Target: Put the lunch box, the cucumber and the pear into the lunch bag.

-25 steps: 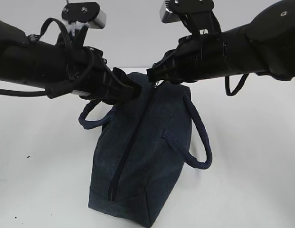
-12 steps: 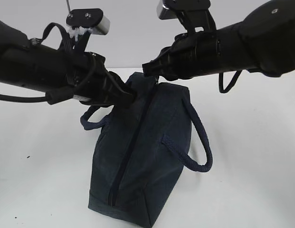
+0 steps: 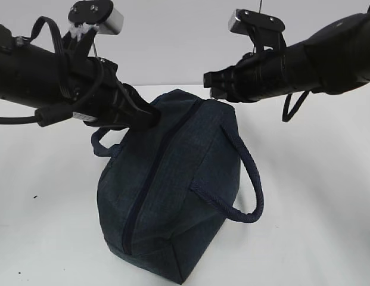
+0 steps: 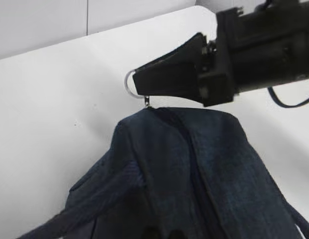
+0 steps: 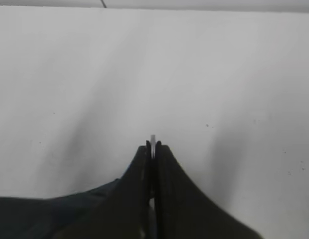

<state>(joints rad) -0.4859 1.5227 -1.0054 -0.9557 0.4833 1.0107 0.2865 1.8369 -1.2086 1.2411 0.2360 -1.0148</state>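
White tabletop bears the zipped lunch bag — right jaws clamp its ring pull, left jaws pinch its fabric.

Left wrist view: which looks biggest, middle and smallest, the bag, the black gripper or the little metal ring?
1. Bag, biggest.
2. Black gripper, which is shut on the ring.
3. Metal ring, tiny.
The bag sits nearest the camera, but it is plainly the biggest anyway.

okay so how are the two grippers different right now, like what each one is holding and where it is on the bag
The right gripper pinches the metal ring pull at the far end of the lunch bag, above the fabric; the left gripper presses into the bag's upper left side, apparently gripping cloth. The right gripper's closed tips show plainly; the left gripper's tips are buried against the fabric. Both are shut and work at the bag's far end.
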